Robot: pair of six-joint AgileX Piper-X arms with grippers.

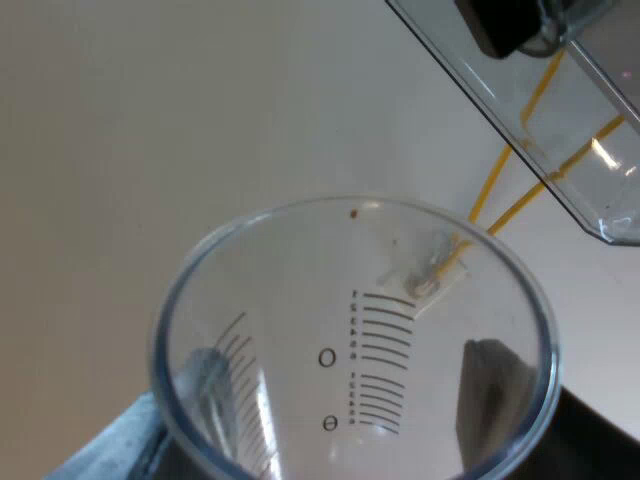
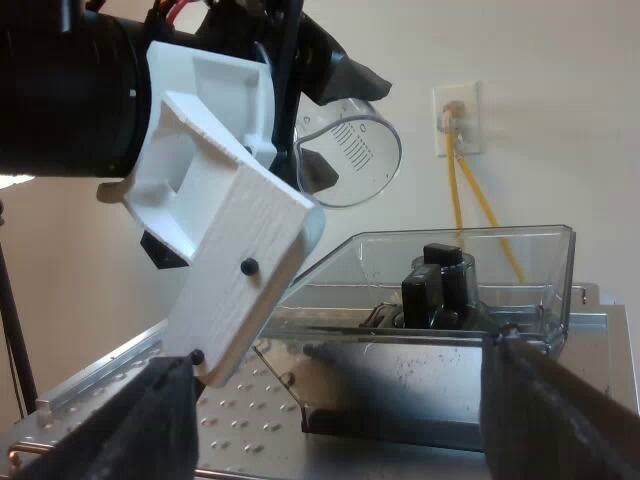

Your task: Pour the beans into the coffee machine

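Our left hand (image 1: 355, 400) gripped the clear plastic measuring glass (image 1: 300, 290) with black scale marks, a dark finger pressed on either side. The glass was tipped and looked empty. It hung just above the transparent bean hopper (image 2: 520, 270) on the silver espresso machine (image 2: 240, 410). Our right hand (image 2: 340, 400) was spread wide, facing the hopper.

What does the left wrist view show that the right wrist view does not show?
Left wrist view: the inside of the measuring glass, held in the left gripper; it looks empty apart from a brown speck. Right wrist view: the glass from the side, tilted above the bean hopper, the machine's metal top, and the open right gripper. Both: the glass, the hopper and the yellow cables on the wall.
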